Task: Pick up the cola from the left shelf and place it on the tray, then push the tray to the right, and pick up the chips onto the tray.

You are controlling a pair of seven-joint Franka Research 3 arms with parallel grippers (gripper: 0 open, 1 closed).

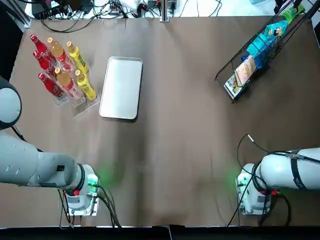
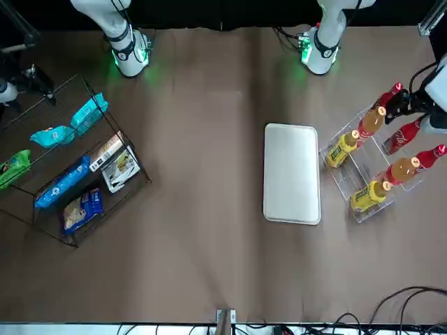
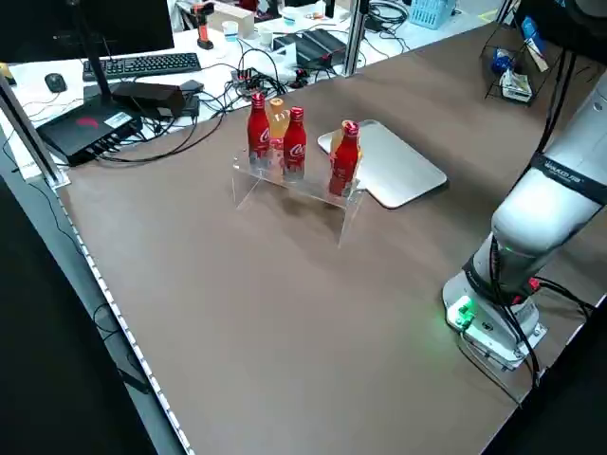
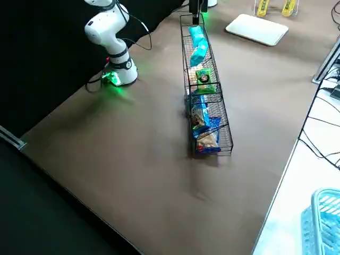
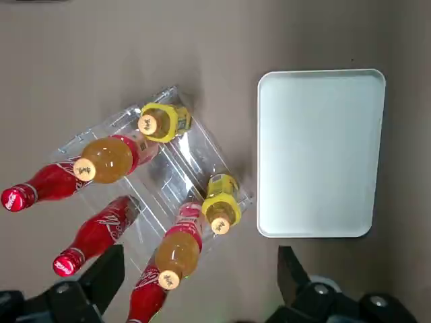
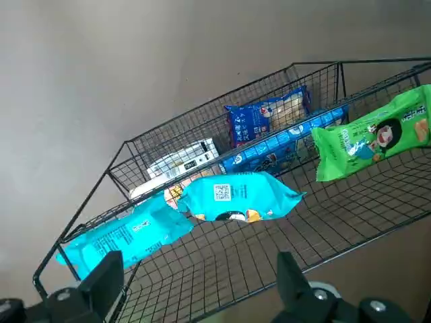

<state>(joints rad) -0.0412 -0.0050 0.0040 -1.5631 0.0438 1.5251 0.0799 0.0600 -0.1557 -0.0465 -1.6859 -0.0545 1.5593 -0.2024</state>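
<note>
Opening step: fetching the cola. The left gripper (image 5: 196, 296) hovers over the clear shelf (image 1: 80, 107) at the robot's left of the table (image 1: 180, 150), its fingers (image 5: 102, 279) apart and holding nothing. Three red cola bottles (image 5: 94, 235) lie tilted in the shelf's outer row, with two orange bottles (image 5: 104, 158) in the middle row. Two yellow bottles (image 5: 161, 121) lie in the row nearest the tray (image 1: 121, 87), which sits just beside the shelf and is bare. The next move probably calls for a descent onto one red bottle's neck, closing without knocking the orange neighbours, then a short carry over the yellow row to the tray. The right gripper (image 6: 195, 296), fingers likewise apart and empty, hangs above the wire rack (image 6: 256, 262) at the far right, which holds turquoise, blue, green and white snack packets (image 6: 232, 197). Which of these counts as the chips cannot be told.
</note>
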